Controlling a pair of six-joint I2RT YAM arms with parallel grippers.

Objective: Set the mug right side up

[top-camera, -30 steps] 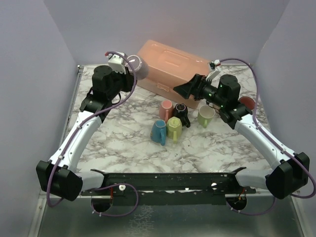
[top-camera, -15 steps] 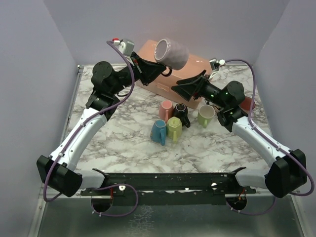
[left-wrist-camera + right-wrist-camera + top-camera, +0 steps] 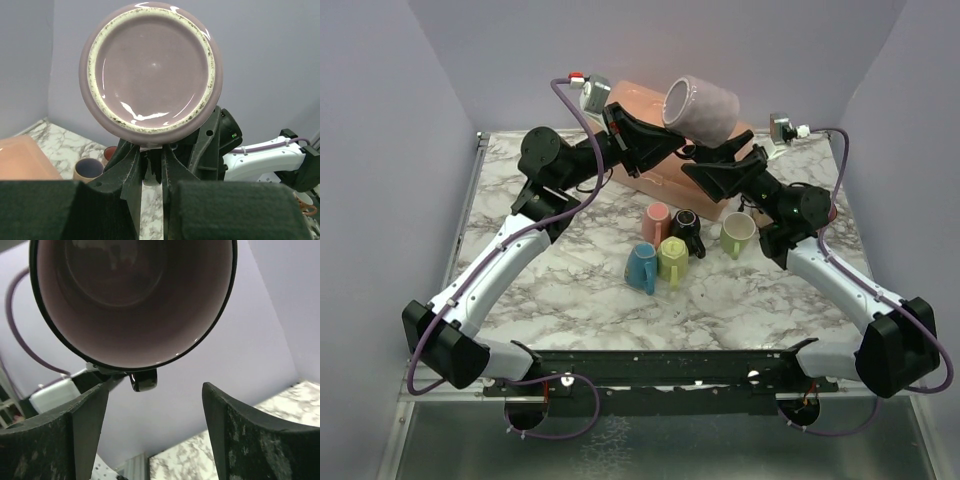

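The mauve mug [image 3: 702, 106] hangs in the air on its side above the pink box, high over the table. Its base [image 3: 150, 70] faces the left wrist camera and its open mouth [image 3: 132, 290] faces the right wrist camera. My left gripper [image 3: 667, 140] is shut on the mug's handle [image 3: 143, 380] from below. My right gripper [image 3: 698, 160] is open just under and to the right of the mug, pointing up at it, with nothing between its fingers [image 3: 235, 440].
A pink box [image 3: 645, 135] lies at the back of the marble table. Several mugs stand in the middle: pink [image 3: 658, 218], black [image 3: 686, 228], blue [image 3: 642, 265], yellow-green [image 3: 673, 258], light green [image 3: 738, 235]. A red mug [image 3: 822, 208] sits behind the right arm.
My left arm has swung the mug up and to the right, from the back left to above the box. My right gripper has risen toward it and its jaws have narrowed a little.
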